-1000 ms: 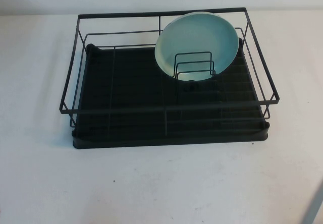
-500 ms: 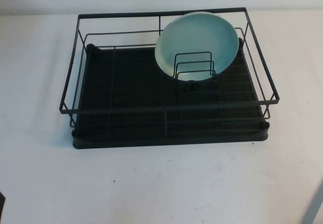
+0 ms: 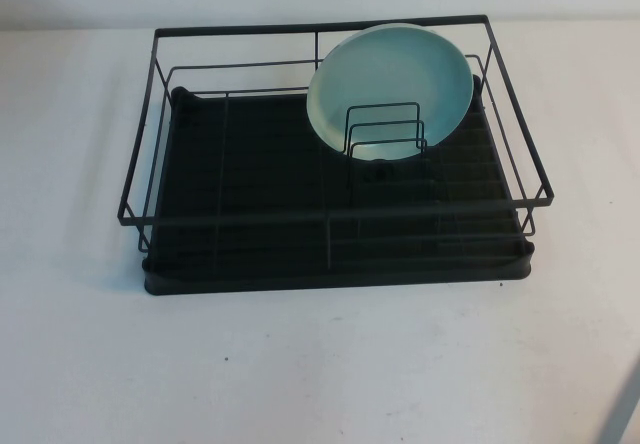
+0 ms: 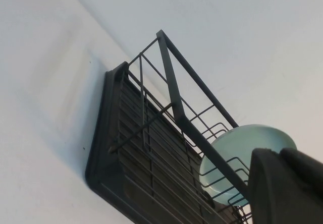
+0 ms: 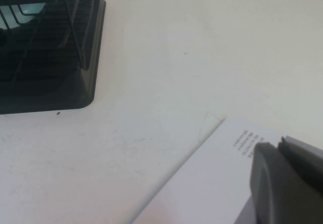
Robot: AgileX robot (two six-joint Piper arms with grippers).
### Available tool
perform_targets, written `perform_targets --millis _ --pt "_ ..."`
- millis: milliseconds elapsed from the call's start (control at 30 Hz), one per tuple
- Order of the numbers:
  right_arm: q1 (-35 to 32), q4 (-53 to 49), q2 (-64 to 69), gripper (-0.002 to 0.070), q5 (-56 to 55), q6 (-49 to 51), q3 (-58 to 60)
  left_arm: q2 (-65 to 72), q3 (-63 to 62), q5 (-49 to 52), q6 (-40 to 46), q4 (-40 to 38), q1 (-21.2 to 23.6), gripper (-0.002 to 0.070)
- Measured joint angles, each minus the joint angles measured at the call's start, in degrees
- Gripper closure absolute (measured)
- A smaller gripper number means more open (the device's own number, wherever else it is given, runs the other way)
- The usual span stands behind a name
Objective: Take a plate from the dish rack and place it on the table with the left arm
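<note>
dark arm tip gone from the table's (image 3: 90,364) near-left corner

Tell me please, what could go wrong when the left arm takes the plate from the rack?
1. The plate leans behind upright wire dividers; pulled sideways, it may catch.
2. It sits in the far right corner of the dish rack, so the shut left gripper, off to the side, must cross the top rail.
3. The right gripper is parked over the table.

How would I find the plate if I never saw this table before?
Look for the big black dish rack in the middle of the white table. The plate leans in its far right corner behind the wire dividers. It is the only pale turquoise thing.
</note>
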Motion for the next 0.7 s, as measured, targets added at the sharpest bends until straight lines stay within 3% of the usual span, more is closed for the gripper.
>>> perform_targets --millis 300,500,700 --pt "0.0 0.0 0.0 0.0696 0.0 0.0 0.0 0.0 0.0 3.47 -4.84 -7.02 0.0 0.0679" --pt "0.0 0.0 0.0 0.0696 0.0 0.0 0.0 1.39 -10.94 15.69 15.17 -6.2 0.0 0.0679" --pt "0.0 0.0 0.0 0.0696 0.0 0.0 0.0 19.76 -37.04 43.31 31.73 3.63 0.0 0.0679"
